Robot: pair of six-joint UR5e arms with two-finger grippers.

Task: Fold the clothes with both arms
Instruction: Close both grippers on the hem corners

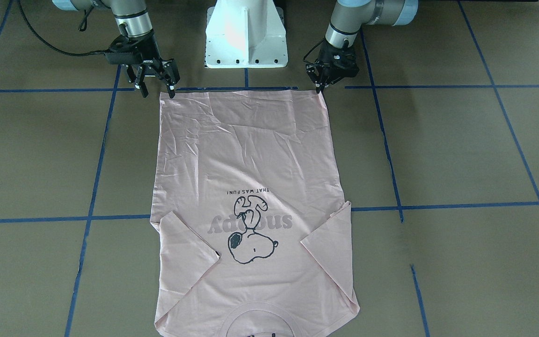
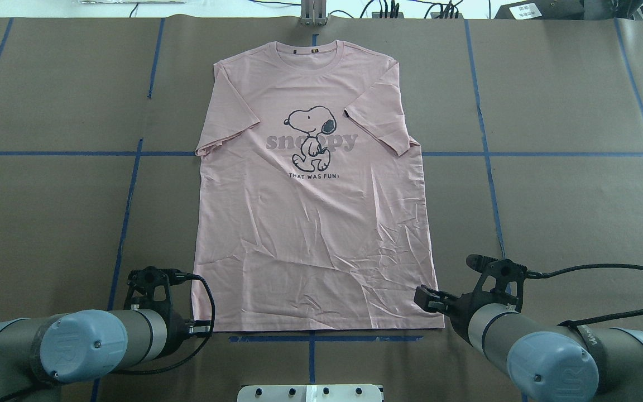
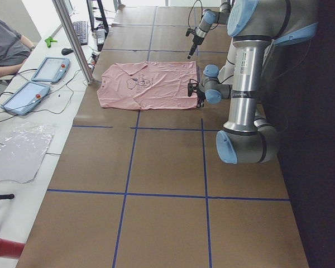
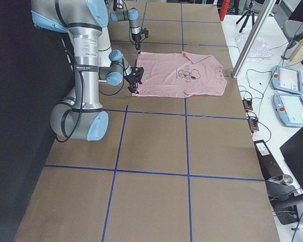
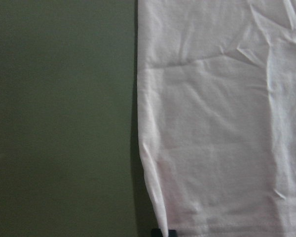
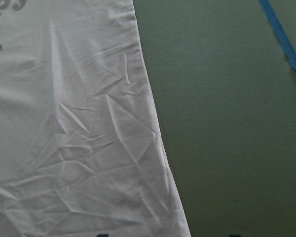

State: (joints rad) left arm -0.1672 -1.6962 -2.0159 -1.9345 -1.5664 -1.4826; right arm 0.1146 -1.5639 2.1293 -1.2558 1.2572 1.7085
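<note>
The pale pink T-shirt [image 1: 251,154] lies flat and face up on the brown table, collar away from the robot. Its dog print [image 2: 310,137] shows and both sleeves are folded inward. My left gripper [image 1: 319,89] is shut on the hem corner on my left. In the left wrist view two black fingertips pinch that corner of the shirt [image 5: 212,123]. My right gripper [image 1: 157,91] is open, with its fingers on either side of the other hem corner. In the right wrist view the shirt [image 6: 79,148] runs down between two dark tips.
The white pedestal base [image 1: 246,37] stands just behind the hem. Blue tape lines [image 1: 438,86] cross the brown cover. A metal post [image 3: 72,39], tablets [image 3: 47,70] and a seated operator [image 3: 5,50] are beyond the collar end.
</note>
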